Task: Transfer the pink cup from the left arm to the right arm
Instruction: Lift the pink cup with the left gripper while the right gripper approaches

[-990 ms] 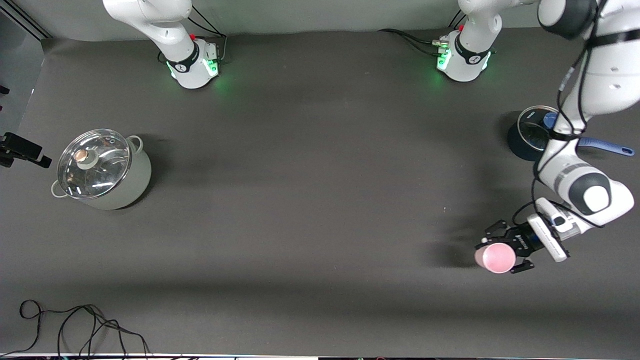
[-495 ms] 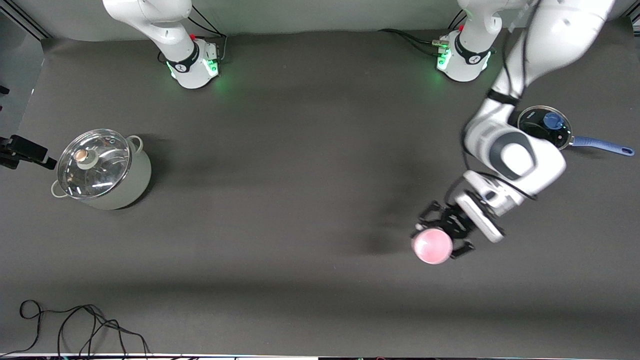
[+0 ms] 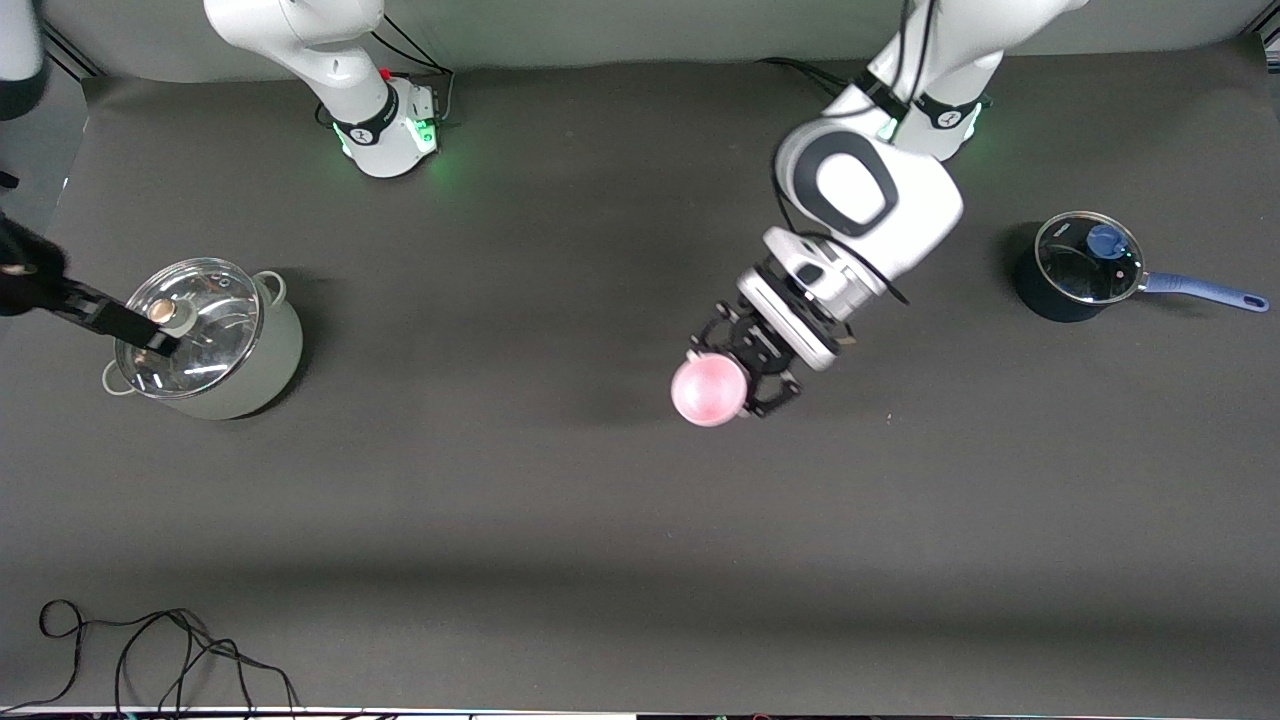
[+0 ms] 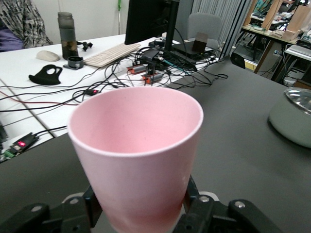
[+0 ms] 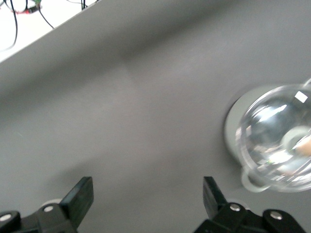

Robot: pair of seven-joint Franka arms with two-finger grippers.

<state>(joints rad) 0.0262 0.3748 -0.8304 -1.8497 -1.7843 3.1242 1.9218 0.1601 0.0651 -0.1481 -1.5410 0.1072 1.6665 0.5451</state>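
Observation:
The pink cup (image 3: pixel 708 391) hangs in the air over the middle of the table, roughly upright with its mouth facing up. My left gripper (image 3: pixel 735 378) is shut on the cup's lower body. In the left wrist view the cup (image 4: pixel 138 150) fills the centre, and black fingers (image 4: pixel 197 206) press on both sides of its base. My right gripper (image 5: pixel 146 194) stands open with nothing between its fingers. It hovers at the right arm's end of the table, and one dark finger (image 3: pixel 120 322) reaches over the pot lid.
A pale green pot with a glass lid (image 3: pixel 205 335) stands at the right arm's end of the table. A dark blue saucepan with a glass lid (image 3: pixel 1075 265) stands at the left arm's end. Loose cables (image 3: pixel 150 650) lie at the table edge nearest the front camera.
The left arm has swung the cup from the left arm's end of the table to over the middle. The right gripper has moved in over the pot lid.

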